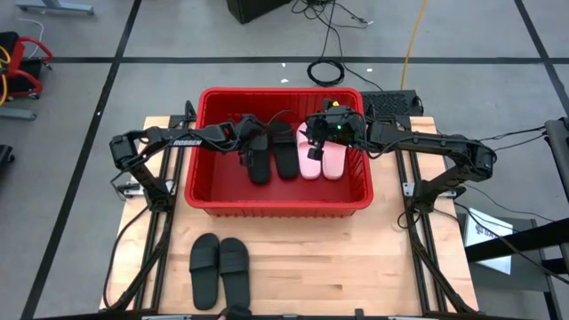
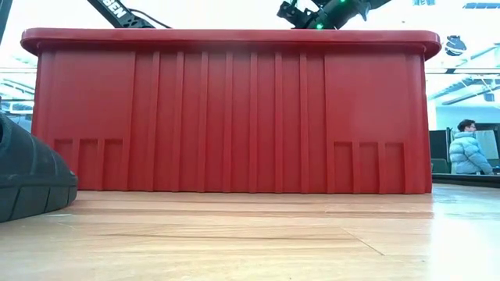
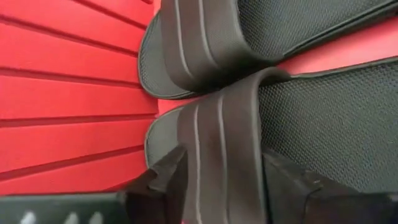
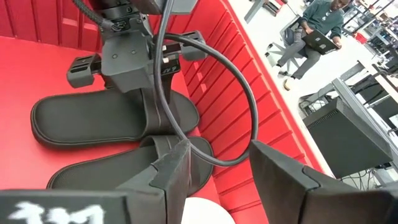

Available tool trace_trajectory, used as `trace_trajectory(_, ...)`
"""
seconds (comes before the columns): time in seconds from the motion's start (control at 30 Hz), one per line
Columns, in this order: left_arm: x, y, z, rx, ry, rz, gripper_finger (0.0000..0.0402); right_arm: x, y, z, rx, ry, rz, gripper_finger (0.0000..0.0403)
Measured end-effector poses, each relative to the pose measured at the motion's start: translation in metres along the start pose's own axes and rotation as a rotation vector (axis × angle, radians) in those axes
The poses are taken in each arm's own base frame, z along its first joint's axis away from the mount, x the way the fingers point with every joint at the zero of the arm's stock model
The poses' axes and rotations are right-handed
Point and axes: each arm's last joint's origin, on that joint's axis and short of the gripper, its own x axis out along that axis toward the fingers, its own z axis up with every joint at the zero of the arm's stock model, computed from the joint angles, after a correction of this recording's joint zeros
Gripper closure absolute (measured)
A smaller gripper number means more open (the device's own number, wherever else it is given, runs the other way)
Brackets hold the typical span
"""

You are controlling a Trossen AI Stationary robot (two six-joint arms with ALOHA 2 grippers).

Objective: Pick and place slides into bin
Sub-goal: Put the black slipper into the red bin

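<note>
— How many slides do you count from where you stand?

— Six. Four lie inside the red bin (image 1: 213, 191): two black slides in the bin (image 1: 269, 151) side by side, and two pink slides (image 1: 321, 158) right next to them. The other two black slides (image 1: 219, 269) sit as a pair on the wooden table (image 1: 356, 267), outside the bin, well apart from both arms.

— Where is the left gripper (image 1: 246, 140)?

— Down inside the bin, right at the black slide nearest its own side. Its fingers (image 3: 163, 177) stand on either side of that slide's strap, spread apart rather than pinching it. Whether they touch the strap I cannot tell. The second black slide lies just beyond that one, parallel to it.

— And the right gripper (image 1: 313, 126)?

— Over the bin too, above the pink pair near the far wall. Its fingers (image 4: 171, 171) are parted with nothing between them. A pale edge of a pink slide shows just under it, and the black pair lies beyond, with the left gripper set down over them.

— Two arms, then, both at the bin?

— Two, both reaching in from opposite sides. One bin, six slides. From table height only the bin's ribbed wall shows, with the toe of one black slide (image 2: 31, 183) beside it. A person (image 2: 469, 148) in a pale jacket sits far back in the room, and another person with a laptop (image 4: 314, 28) sits off beyond the bin.
</note>
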Motion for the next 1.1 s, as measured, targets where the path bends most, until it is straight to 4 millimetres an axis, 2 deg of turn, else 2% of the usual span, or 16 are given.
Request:
trace_trajectory(0.27,0.000,-0.003,-0.003,-0.003,0.026,-0.030,0.0201,0.000,0.000,0.000,0.000,0.000,0.000,0.0248)
trace_trajectory(0.63,-0.003,-0.010,0.002,0.017,0.015,-0.050,0.0199,0.000,0.000,0.000,0.000,0.000,0.000,0.0248)
trace_trajectory(0.87,-0.014,-0.016,0.012,0.037,-0.007,-0.021,0.0199,0.000,0.000,0.001,0.019,-0.006,-0.002,0.0248)
trace_trajectory(1.1,-0.036,-0.017,0.017,0.030,-0.036,0.010,0.0199,0.000,0.000,0.001,0.023,-0.007,-0.002,0.0248)
